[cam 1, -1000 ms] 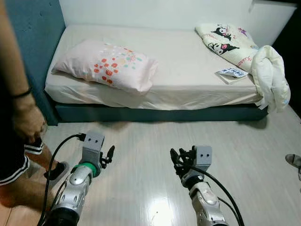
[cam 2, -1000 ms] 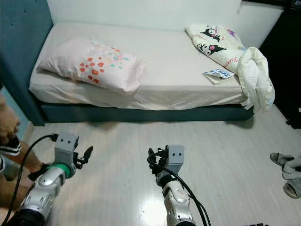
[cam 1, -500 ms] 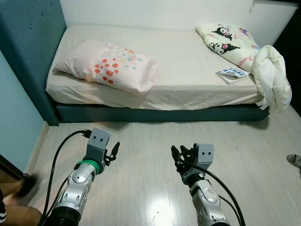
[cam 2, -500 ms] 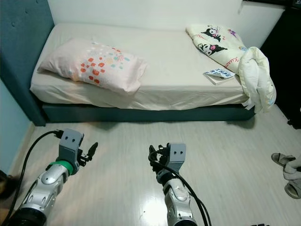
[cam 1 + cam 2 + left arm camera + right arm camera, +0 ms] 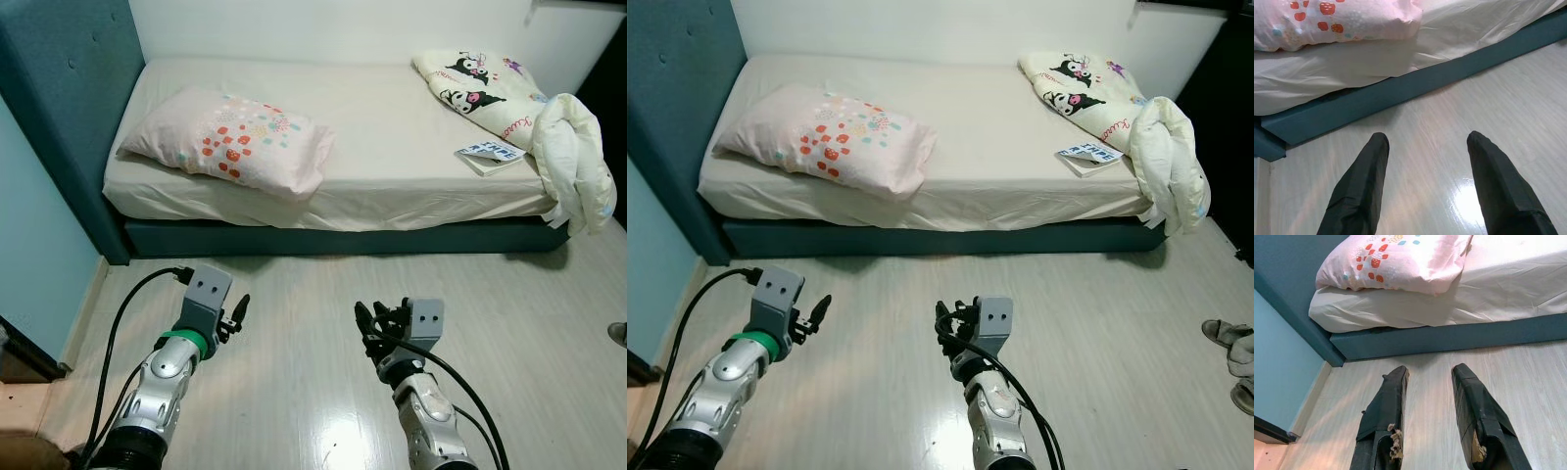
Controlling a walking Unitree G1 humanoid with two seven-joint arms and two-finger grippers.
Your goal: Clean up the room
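Both grippers are just hovering over the floor (image 5: 294, 333), left gripper (image 5: 1425, 142) and right gripper (image 5: 1430, 372) each spread apart, holding nothing. Straight ahead of the fingers is the bed (image 5: 372, 127): pillow (image 5: 230, 137) nearest, book (image 5: 488, 153) and bunched blanket (image 5: 563, 147) well off toward the right-hand end.

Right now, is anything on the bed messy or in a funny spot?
Yes. The blanket is bunched at the bed's foot, spilling over the edge. A book lies loose beside it, and the pillow sits crooked.
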